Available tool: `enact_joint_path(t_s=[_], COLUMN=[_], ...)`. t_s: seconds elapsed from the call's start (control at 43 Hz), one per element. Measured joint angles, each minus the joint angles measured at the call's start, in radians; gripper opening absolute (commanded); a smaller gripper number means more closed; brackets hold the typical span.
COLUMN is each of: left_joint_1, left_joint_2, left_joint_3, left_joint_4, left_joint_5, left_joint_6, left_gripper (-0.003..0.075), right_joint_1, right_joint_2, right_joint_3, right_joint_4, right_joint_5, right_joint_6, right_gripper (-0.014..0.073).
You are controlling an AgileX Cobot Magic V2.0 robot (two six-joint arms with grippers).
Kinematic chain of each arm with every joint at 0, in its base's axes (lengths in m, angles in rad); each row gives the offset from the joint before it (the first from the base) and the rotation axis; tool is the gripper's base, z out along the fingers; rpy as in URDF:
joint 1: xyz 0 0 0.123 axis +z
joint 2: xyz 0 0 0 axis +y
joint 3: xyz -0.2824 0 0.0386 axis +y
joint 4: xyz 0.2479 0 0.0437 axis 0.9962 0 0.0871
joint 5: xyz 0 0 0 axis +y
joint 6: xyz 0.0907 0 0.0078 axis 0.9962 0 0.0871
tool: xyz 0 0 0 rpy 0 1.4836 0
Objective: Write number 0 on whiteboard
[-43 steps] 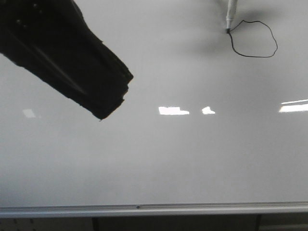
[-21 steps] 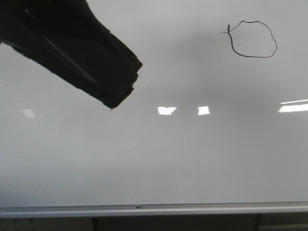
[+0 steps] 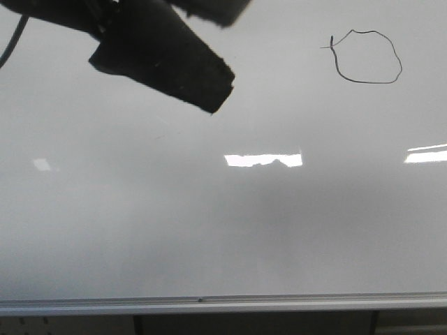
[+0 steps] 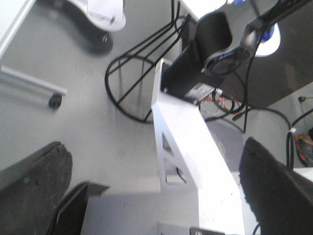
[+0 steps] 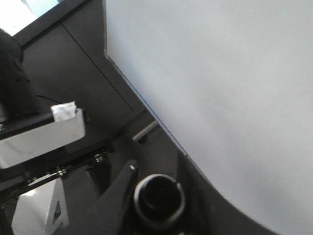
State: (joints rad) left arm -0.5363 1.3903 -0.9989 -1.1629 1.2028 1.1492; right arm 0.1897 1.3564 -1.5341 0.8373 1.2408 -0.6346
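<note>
The whiteboard fills the front view, with its silver rail along the lower edge. The number 0 is a thin black wobbly loop at the upper right, with a small tick at its upper left. My left gripper is a dark shape at the upper left, well left of the 0. In the left wrist view it is open and empty. In the right wrist view my right gripper is shut on a black round marker, seen end-on, beside the whiteboard. It is out of the front view.
Bright light reflections lie on the board's middle and right. The left wrist view shows a grey floor, a black wire stand, a white bracket carrying a black camera, and cables.
The marker tip lifted off the loop's upper left, leaving the tick, and went out of the front view. My left gripper moved right and up along the top edge.
</note>
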Motion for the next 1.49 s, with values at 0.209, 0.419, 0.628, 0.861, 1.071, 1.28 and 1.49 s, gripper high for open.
enact_joint_path(t_s=[0.209,0.419,0.628,0.861,1.071,1.28,1.49], left_joint_1=[0.0,0.0,0.0,0.0,0.0,0.0,0.0], left_joint_2=[0.0,0.0,0.0,-0.002,-0.003,-0.003,-0.003], left_joint_3=[0.0,-0.001,-0.001,-0.001,-0.001,-0.001,-0.001], left_joint_4=[-0.119,-0.175,-0.197,-0.229,-0.231,-0.231,-0.219], left_joint_5=[-0.014,-0.017,-0.015,-0.014,0.0,-0.002,-0.007], left_joint_6=[0.124,0.156,0.156,0.161,0.163,0.153,0.153], left_gripper=[0.0679,0.0678,0.0564,0.0272,0.0021,-0.0019,-0.0019], right_joint_1=[0.0,0.02,0.086,0.107,0.107,0.107,0.107], right_joint_2=[-0.121,-0.144,-0.144,-0.144,-0.144,-0.147,-0.147], right_joint_3=[0.235,0.383,0.393,0.393,0.393,0.393,0.393], right_joint_4=[0.123,0.331,0.378,0.382,0.371,0.37,0.37], right_joint_5=[0.001,-0.006,-0.061,-0.072,-0.09,-0.09,-0.096], right_joint_6=[-0.05,-0.166,-0.188,-0.19,-0.196,-0.209,-0.209], right_gripper=[-0.006,-0.006,-0.006,-0.006,-0.006,-0.0018,0.0344])
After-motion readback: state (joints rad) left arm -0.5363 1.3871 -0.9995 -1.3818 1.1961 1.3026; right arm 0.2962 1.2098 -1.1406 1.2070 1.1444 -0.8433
